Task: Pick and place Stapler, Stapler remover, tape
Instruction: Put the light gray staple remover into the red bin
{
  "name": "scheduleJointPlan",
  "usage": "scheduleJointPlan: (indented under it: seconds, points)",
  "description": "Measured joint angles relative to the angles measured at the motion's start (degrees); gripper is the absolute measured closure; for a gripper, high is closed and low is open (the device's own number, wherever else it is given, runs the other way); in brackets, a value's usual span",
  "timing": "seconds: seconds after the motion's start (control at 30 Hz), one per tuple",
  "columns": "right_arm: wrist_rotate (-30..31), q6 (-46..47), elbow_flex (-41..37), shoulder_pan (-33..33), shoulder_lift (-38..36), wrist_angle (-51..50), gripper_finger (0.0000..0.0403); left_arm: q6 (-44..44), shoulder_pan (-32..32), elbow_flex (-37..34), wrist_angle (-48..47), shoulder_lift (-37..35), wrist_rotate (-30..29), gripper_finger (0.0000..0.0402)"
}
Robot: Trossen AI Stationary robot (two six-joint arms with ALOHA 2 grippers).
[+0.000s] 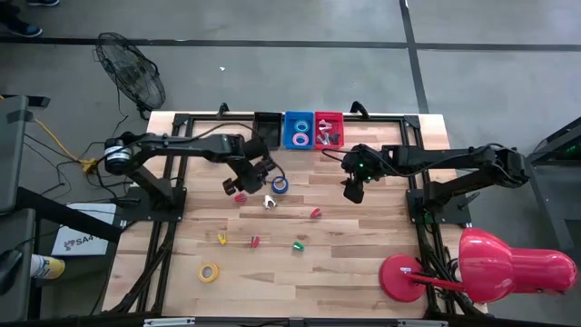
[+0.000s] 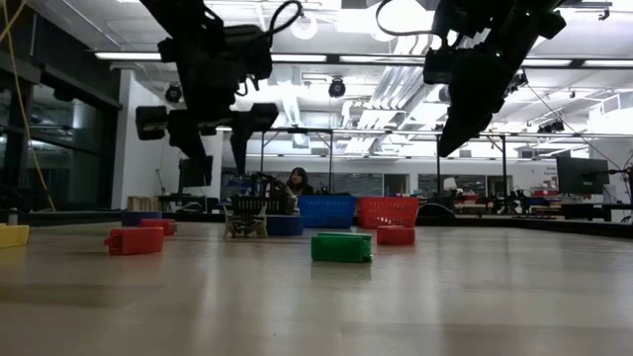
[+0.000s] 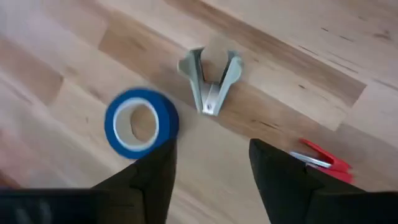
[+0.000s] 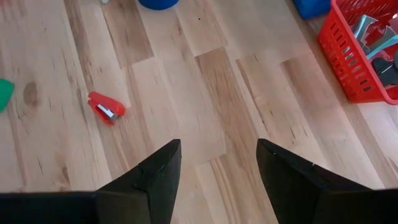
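Note:
My left gripper [image 1: 260,173] hangs open above the table. In its wrist view the fingers [image 3: 211,168] frame bare wood, with the blue tape roll [image 3: 141,122] lying flat on one side, a grey staple remover [image 3: 210,79] ahead and a red stapler [image 3: 320,155] on the other side. From above, the blue tape [image 1: 280,184] and the staple remover [image 1: 269,202] lie just right of this gripper. My right gripper [image 1: 352,189] is open in the air over bare wood [image 4: 214,168]; a small red stapler [image 4: 106,107] lies well off to one side of it.
Black [image 1: 268,127], blue [image 1: 298,130] and red [image 1: 329,130] bins stand at the far edge; the red basket [image 4: 367,50] holds metal tools. Small staplers lie scattered: red, red [image 1: 241,196], red [image 1: 315,213], yellow [image 1: 221,239], green [image 1: 297,245]. A yellow tape roll [image 1: 209,272] lies near-left.

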Motion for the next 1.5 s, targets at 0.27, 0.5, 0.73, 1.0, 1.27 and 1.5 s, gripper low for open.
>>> scheduleJointPlan:
  seconds: [0.27, 0.5, 0.73, 1.0, 1.27, 1.5]
  points:
    - [-0.1, 0.1, 0.0, 0.0, 0.0, -0.1, 0.0201, 6.5, -5.4, 0.0, 1.3, 4.6, -5.7, 0.0182]
    - [-0.7, 0.1, 0.0, 0.0, 0.0, -0.3, 0.0201, 6.7, -6.3, 0.0, 4.6, 7.7, -7.3, 0.0182]
    - [-1.7, 0.1, 0.0, 0.0, 0.0, -0.6, 0.0201, 5.7, -6.2, 0.0, 7.5, 8.3, -7.3, 0.0182]
    - [-1.7, 0.1, 0.0, 0.0, 0.0, -0.7, 0.0201, 3.3, -6.2, 0.0, 8.0, 10.1, -6.0, 0.0182]
    - [-1.7, 0.1, 0.0, 0.0, 0.0, -0.8, 0.0201, 0.7, -6.2, 0.0, 9.7, 12.5, -5.2, 0.0182]
    - [-1.7, 0.1, 0.0, 0.0, 0.0, -0.9, 0.0201, 0.4, -6.2, 0.0, 9.5, 12.5, -2.4, 0.0182]
